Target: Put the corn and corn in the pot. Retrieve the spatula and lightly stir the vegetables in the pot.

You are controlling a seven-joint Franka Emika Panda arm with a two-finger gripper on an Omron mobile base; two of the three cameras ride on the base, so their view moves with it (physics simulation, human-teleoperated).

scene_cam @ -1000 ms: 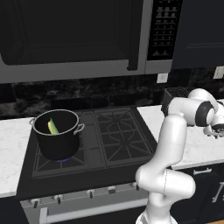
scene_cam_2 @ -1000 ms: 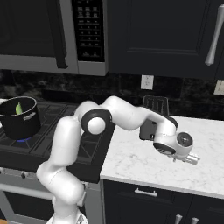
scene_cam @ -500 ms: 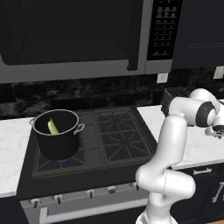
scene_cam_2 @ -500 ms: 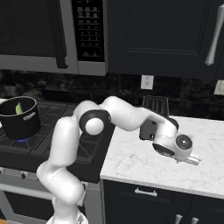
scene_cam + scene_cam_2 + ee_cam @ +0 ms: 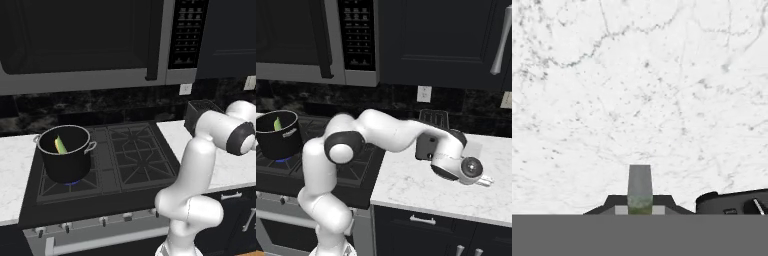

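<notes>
Corn [image 5: 60,145] lies in the pot [image 5: 66,165]; gripper [image 5: 640,207] low over the counter [image 5: 421,185], clenched on the spatula [image 5: 640,182]; stirring remains.

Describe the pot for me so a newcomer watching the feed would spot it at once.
Start at the black gas stove under the microwave. The pot stands on its front left burner: deep, round and black, with a pale rim and small grey loop handles. It is the one vessel on the stove, and a green-husked corn leans inside it.
</notes>
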